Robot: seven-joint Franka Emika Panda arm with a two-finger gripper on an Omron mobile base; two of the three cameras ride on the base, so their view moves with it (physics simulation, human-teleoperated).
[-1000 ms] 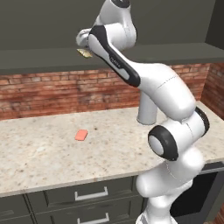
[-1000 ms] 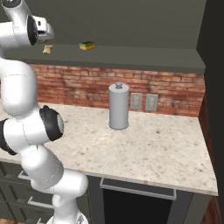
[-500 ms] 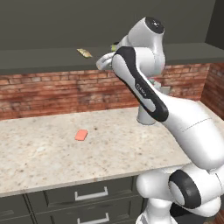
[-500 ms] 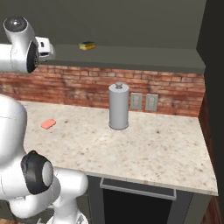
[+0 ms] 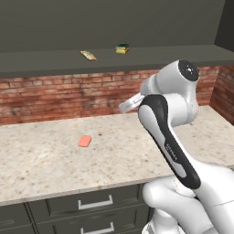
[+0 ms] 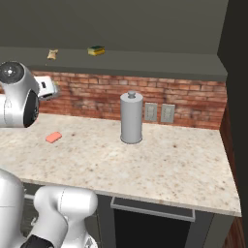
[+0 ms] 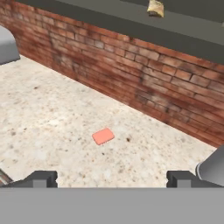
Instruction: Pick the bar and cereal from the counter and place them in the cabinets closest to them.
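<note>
bar on open cabinet shelf, above and beyond pincer. pincer jaws wide, empty. cereal on same shelf. pink block on counter, just ahead of pincer.

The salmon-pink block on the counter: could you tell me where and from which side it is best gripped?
The salmon-pink block lies flat and alone on the counter, so coming straight down from above looks best. It is oblong and low: the open gripper should probably close across its two long edges, the narrower span, near the middle.

Gold bar flat on cabinet shelf.
</note>
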